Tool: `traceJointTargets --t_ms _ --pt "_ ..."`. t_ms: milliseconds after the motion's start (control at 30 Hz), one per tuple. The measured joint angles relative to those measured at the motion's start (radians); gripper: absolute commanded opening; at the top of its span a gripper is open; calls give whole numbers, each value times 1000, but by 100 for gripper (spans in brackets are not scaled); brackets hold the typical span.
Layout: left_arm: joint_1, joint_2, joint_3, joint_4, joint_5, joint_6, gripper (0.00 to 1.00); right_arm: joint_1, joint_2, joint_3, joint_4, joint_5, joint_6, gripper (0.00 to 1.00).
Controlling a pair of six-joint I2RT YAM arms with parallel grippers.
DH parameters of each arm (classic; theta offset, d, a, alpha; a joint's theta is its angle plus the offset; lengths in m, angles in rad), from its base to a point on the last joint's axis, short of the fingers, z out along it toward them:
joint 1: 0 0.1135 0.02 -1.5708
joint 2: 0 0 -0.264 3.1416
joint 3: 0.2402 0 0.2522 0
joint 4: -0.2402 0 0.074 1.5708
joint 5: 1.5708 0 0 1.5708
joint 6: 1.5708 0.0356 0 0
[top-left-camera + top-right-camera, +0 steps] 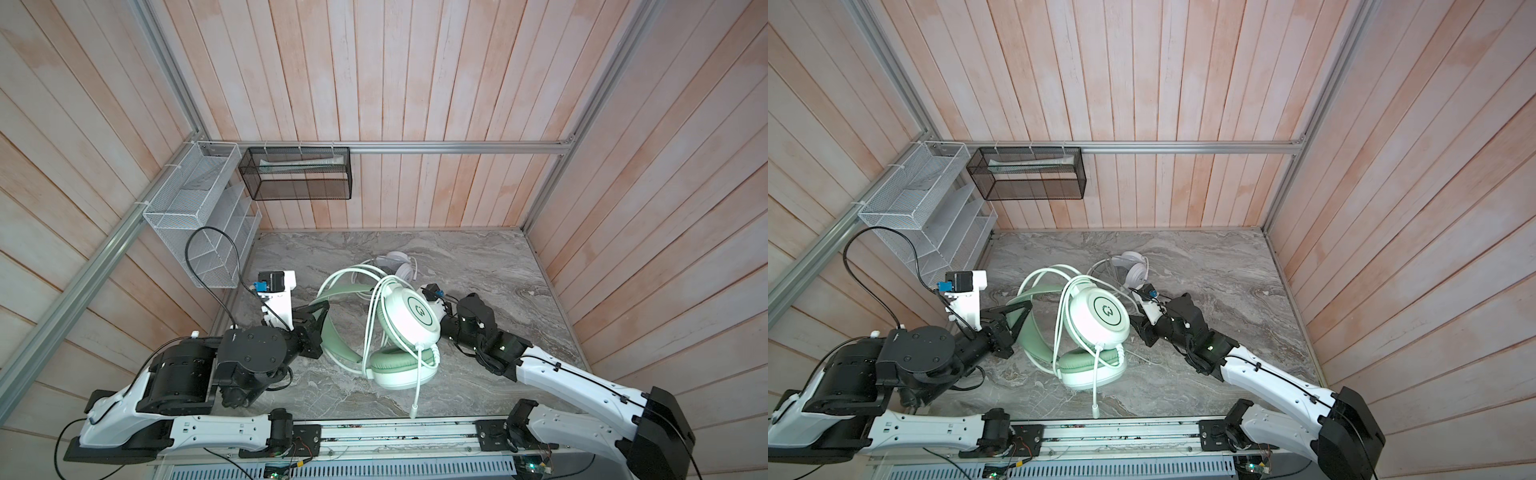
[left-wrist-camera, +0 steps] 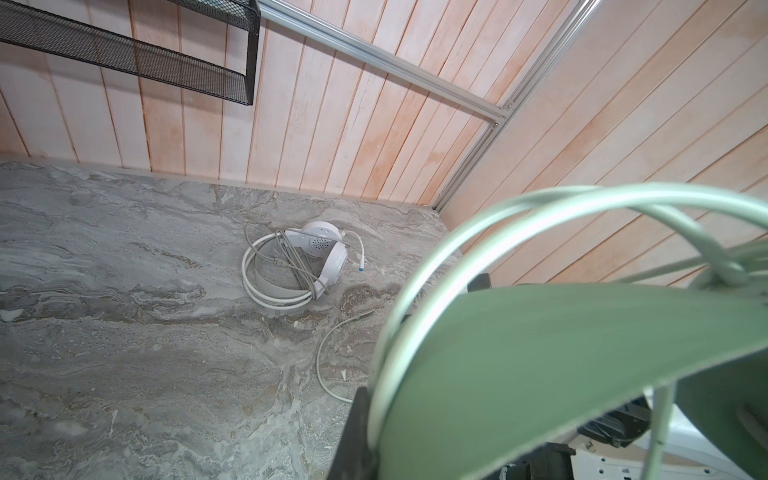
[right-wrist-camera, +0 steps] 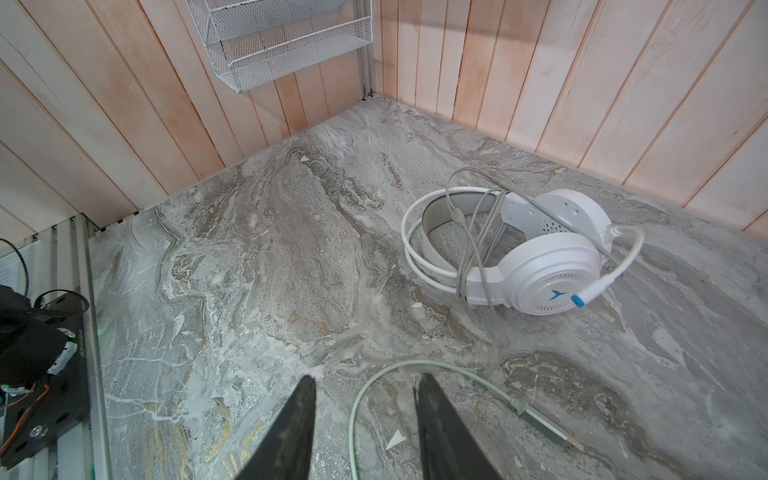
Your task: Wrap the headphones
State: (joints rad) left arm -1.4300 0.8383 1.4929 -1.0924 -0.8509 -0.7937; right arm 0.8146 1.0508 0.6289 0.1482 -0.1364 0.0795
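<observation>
Mint-green headset (image 1: pixel 409 318): sat about mid-desk, tipped up on edge, one padded cup low toward 6 o'clock and the round logo cup above it. Couldn't tell if the low cup actually touched the desk (image 1: pixel 478 270).
Left pincer (image 1: pixel 318 313): clamped tight on the green headband (image 2: pixel 582 353) from the 9 o'clock side, propping the whole set up.
Right pincer (image 3: pixel 366 376): sat at 3 o'clock of that headset, jaws parted with nothing pinched. The loose cable (image 3: pixel 469 379) curved over the desk just past the tips.
Cable state: several loops were round the band and cup, and the tail with the audio-jack plug (image 3: pixel 548 426) lay free on the desk.
White headset (image 3: pixel 540 266): lay flat toward 12 o'clock, well apart from both pincers, cord looped around its band. Looked done to me.
Handling guess: light plastic overall, with rigid cups, a springy band and squishy pads. The cable's thin, floppy and kinda slick, so I'd bet the loops slide off if tension drops.
Where to grab: hold the band for the headset. Take the cable a bit back from the plug, not right at the joint, which is probably the weak spot.
Count: two headsets (one mint, one white), two pincers, one loose plug end, and two mesh wall baskets, one white (image 1: pixel 178 208) and one black (image 1: pixel 299 193).
</observation>
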Motion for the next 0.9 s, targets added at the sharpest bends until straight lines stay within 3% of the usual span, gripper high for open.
traceJointTargets --t_ms 100,367,533,700,800,900 --pt "0 14 24 1 -15 18 0 0 -29 -29 13 -3 21 32" --pt "0 29 30 14 -33 72 0 55 -34 -135 111 -19 87 24" --pt "0 33 31 50 -51 112 0 142 21 -163 149 12 111 2" --pt "23 56 35 98 -75 180 0 231 46 -181 238 84 146 0" --pt "132 87 42 134 -42 234 0 327 79 -214 310 145 175 0" --pt "341 132 43 163 74 279 0 436 145 -220 348 210 192 0"
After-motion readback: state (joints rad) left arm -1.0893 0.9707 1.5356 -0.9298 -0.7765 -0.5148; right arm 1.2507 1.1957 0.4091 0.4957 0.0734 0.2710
